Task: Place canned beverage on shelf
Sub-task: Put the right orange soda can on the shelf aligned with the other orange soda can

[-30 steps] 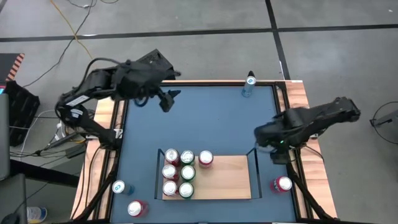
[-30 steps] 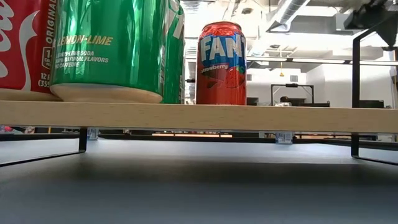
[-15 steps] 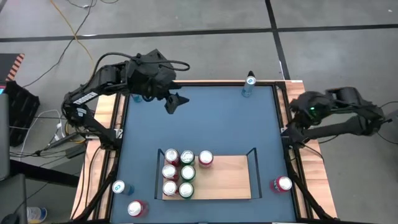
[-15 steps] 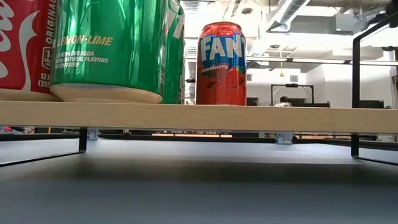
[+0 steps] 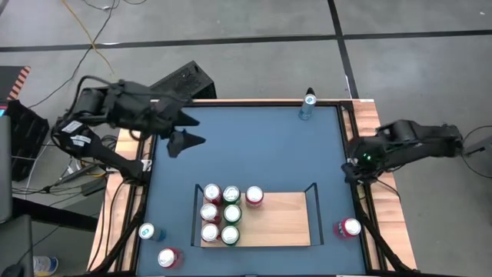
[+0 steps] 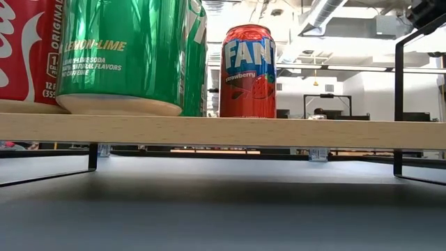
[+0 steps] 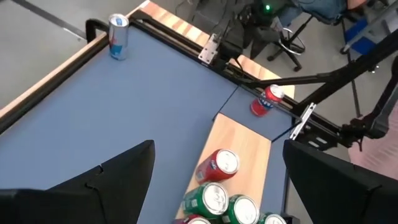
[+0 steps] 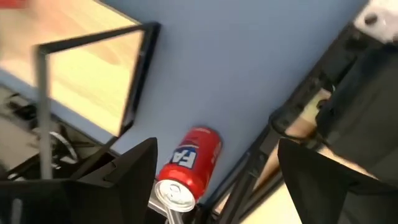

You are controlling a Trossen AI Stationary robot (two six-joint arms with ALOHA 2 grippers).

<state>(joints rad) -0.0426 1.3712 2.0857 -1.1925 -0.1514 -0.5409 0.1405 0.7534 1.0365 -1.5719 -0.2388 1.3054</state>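
The shelf (image 5: pixel 269 219), a light-wood board with black end rails, stands near the table's front edge with several cans (image 5: pixel 221 214) upright on its left part. The low view shows a Fanta can (image 6: pixel 248 70) and a green can (image 6: pixel 125 52) standing on the shelf (image 6: pixel 223 130). A loose red Fanta can (image 5: pixel 350 228) stands on the blue table just right of the shelf. My right gripper (image 8: pixel 217 146) hangs open above that red Fanta can (image 8: pixel 186 168), near the table's right edge. My left gripper (image 5: pixel 187 132) is open over the table's far left and holds nothing.
A slim blue-and-silver can (image 5: pixel 308 105) stands at the table's far edge. Two more cans (image 5: pixel 157 245) stand on the near left corner, outside the shelf. The shelf's right half (image 5: pixel 288 219) is bare wood. Black rails (image 5: pixel 359 208) run along the table's side edges.
My right gripper has drawn back from beside the shelf's right rail toward the table's right edge and rolled about its own axis. My left gripper has swung toward the table's left edge and turned. Both have stayed open. No can has moved.
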